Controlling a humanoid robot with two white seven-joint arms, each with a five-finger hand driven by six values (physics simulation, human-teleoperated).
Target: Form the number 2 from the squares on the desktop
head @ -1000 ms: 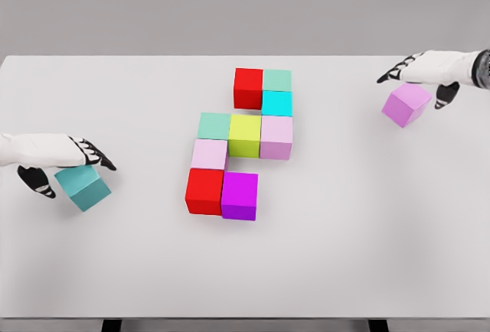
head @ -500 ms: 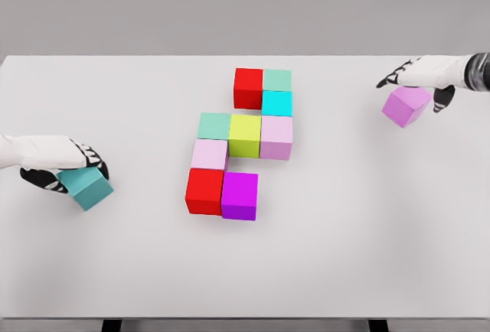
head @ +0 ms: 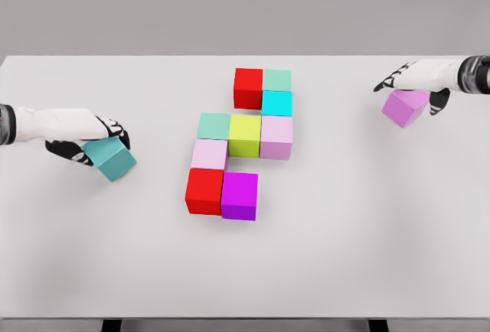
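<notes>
My left hand has swung up and in toward the middle since a moment ago, carrying the teal cube from the lower left to a spot just left of the cluster, and my right hand has stayed almost where it was at the upper right, by the lilac cube. Biggest thing here is the white desktop, filling nearly the whole frame under a grey backdrop. In the centre sits the block cluster: top row, a red cube touching a mint cube, with a cyan cube right below the mint one. Middle row, left to right, a second mint cube, a yellow-green cube and a pale pink cube, all pressed together. Below the left end, another pale pink cube, then at the bottom a second red cube beside a magenta cube. Over at mid-left, my fingers are curled around the teal cube, clamped on it, the cube tilted on a corner, well apart from the cluster. Upper right, my right-hand fingers drape over the top of the lilac cube, thumb on its far side, not yet gripping it near the desktop's right edge.
</notes>
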